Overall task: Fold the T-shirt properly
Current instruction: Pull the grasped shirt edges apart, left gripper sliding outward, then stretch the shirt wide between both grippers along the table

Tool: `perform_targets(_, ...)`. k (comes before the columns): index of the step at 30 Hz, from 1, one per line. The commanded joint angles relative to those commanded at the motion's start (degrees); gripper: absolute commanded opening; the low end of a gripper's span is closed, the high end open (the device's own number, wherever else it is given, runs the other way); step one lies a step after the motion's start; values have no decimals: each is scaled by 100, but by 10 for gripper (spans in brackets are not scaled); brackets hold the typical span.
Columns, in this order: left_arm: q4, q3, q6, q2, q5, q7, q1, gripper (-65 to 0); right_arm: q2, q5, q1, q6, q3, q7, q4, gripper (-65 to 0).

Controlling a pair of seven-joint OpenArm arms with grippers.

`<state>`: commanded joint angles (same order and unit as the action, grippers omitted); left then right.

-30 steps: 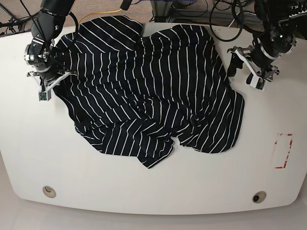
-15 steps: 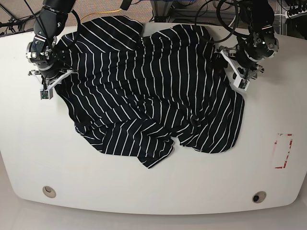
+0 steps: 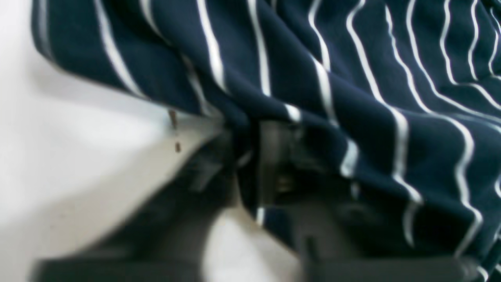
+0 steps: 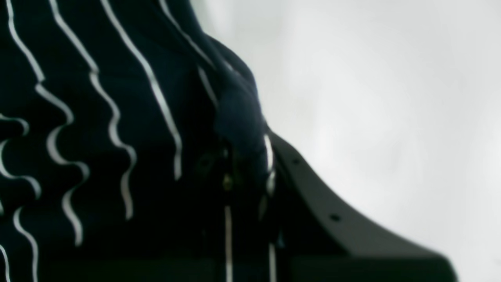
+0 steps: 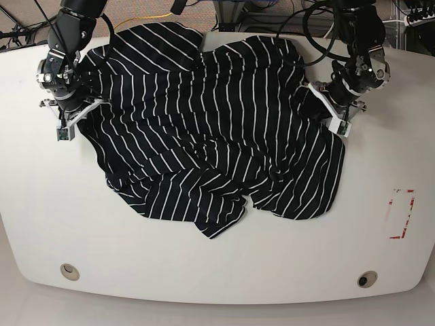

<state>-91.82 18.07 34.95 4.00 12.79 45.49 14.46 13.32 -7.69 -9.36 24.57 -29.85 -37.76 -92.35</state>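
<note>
Left gripper (image 3: 250, 156), in its blurred wrist view, is half buried under a fold of the T-shirt (image 3: 352, 78); cloth runs between its fingers, so it seems clamped on the hem.

Right gripper (image 4: 242, 172) is likewise dark and smeared (fabric bunches between its jaws, apparently pinched).

From the base view, the T-shirt (image 5: 217, 129) lies rumpled across the white table (image 5: 204, 272), both grippers at its side edges. No writing is legible.

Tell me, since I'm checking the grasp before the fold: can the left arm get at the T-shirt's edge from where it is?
Probably yes. The left gripper is already at the T-shirt's edge, nothing between them. In the left wrist view, fabric drapes over the fingers, though blur hides whether they are closed.
</note>
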Motion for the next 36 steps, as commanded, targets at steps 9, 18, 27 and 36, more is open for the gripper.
perform_targets(9, -1292, 1011, 44, 70, 0, 501, 193, -650, 0, 9, 167, -18, -79, 0, 0, -650)
perform_targets(18, -1873, 1591, 53, 519, 35, 677, 484, -650, 9, 9, 492, -18, -422, -404, 0, -650)
perform_targets(27, -1978, 2259, 505, 624, -18, 677, 888, -650, 9, 9, 466, -18, -431, -466, 0, -650)
perform_targets(36, -1978, 2189, 505, 580, -9, 1275, 985, -299, -18, 9, 299, -18, -422, -466, 9, -650)
